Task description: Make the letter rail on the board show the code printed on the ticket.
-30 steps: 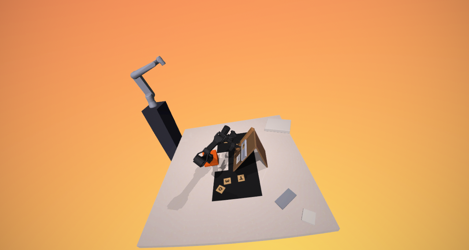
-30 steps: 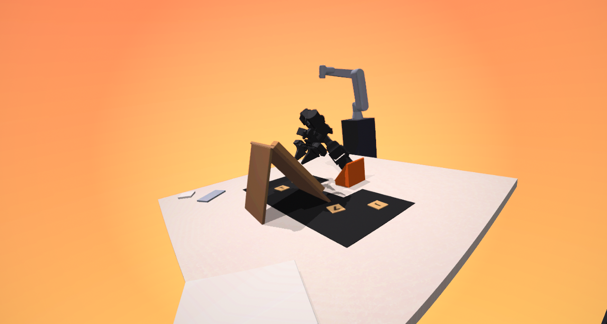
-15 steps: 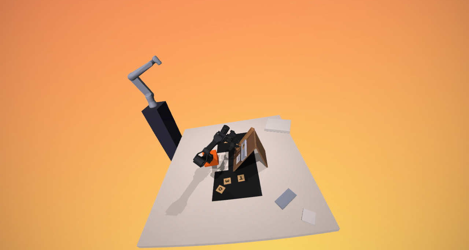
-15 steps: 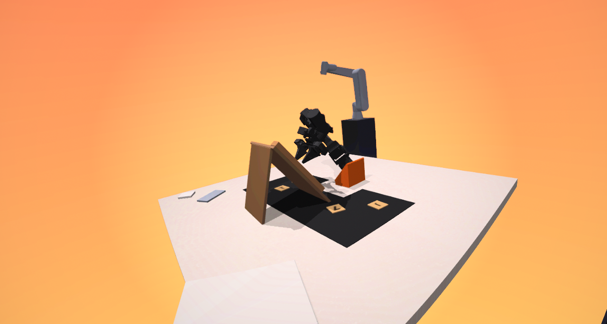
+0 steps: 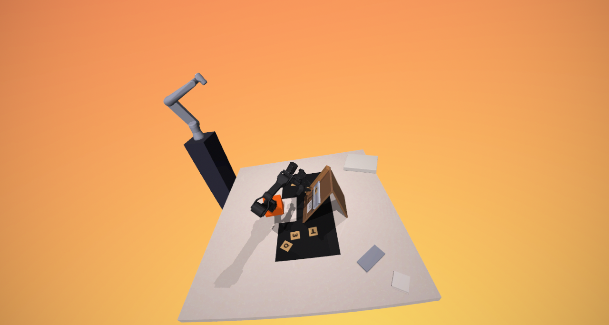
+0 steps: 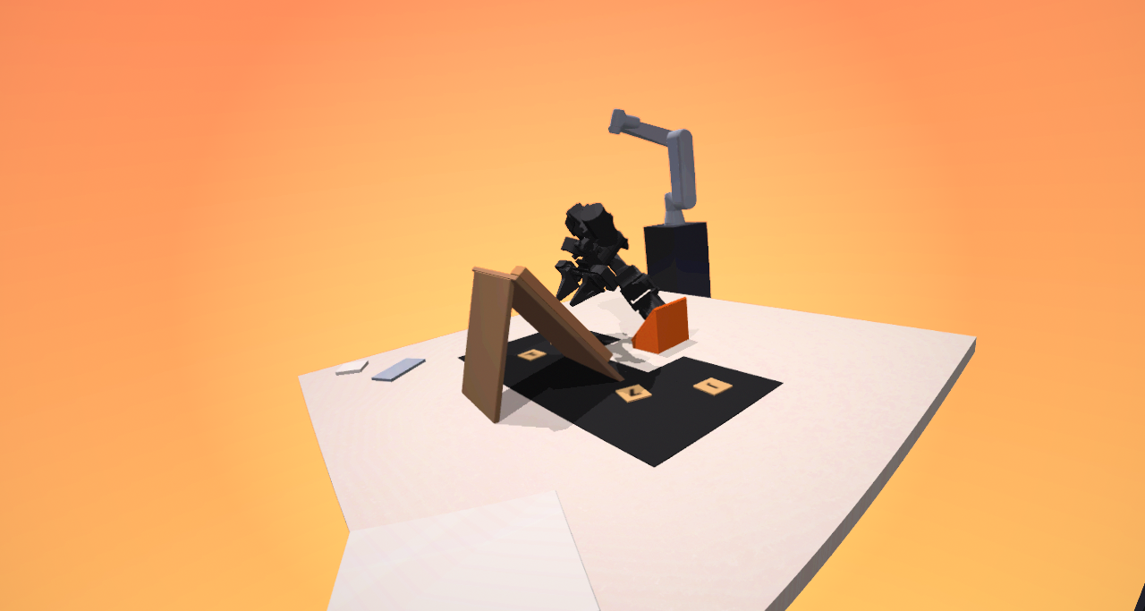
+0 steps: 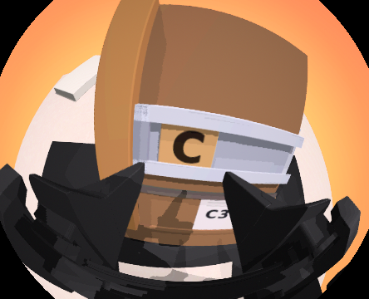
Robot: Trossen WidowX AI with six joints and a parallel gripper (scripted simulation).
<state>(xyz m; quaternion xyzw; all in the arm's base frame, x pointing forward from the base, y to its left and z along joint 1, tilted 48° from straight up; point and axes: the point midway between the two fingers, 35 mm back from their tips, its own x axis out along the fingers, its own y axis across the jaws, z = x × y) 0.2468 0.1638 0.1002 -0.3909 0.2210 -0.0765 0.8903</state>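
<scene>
My gripper is open and empty, its fingertips in front of the rail's lower lip. The pale rail on the leaning brown board holds a C tile, with a narrow gap at its left and a longer empty stretch at its right. The ticket reads "C3"; my right finger hides the rest. Tiles Q, 3 and T lie on the black mat. Two more tiles lie across the board; their letters are unclear.
An orange block stands at my arm's base. A white box, a blue-grey slab and a small white slab lie on the counter. A grey arm stands on a dark pedestal beyond it.
</scene>
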